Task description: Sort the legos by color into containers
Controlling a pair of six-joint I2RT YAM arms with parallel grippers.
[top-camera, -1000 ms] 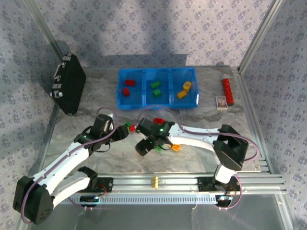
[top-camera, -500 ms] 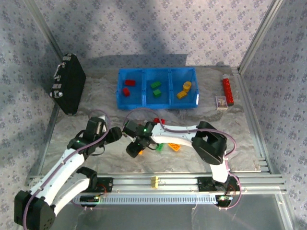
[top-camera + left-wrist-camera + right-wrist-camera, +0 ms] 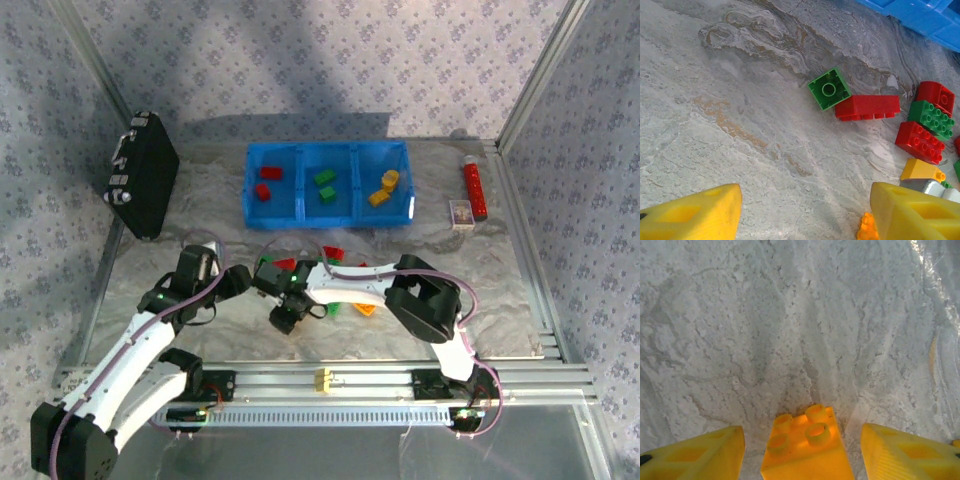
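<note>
The blue bin (image 3: 300, 205) holds red legos (image 3: 266, 182) in its left container, green (image 3: 325, 185) in the middle and yellow ones (image 3: 385, 187) on the right. Loose legos lie on the table: a green brick (image 3: 829, 89), a long red one (image 3: 867, 106), then red (image 3: 919, 141), green (image 3: 931, 117) and yellow (image 3: 922, 170) ones. My left gripper (image 3: 805, 215) (image 3: 247, 279) is open over bare table. My right gripper (image 3: 802, 455) (image 3: 282, 320) straddles an orange brick (image 3: 807, 447), with a gap showing on each side.
A black hard case (image 3: 145, 185) leans at the far left. A red tube (image 3: 473, 188) and a small box (image 3: 461, 213) lie right of the bin. The two arms come close together at mid-table. A metal rail (image 3: 400, 380) runs along the near edge.
My right arm has swung left and its jaws have narrowed around the orange brick. The left arm has drawn back a little to the left.
</note>
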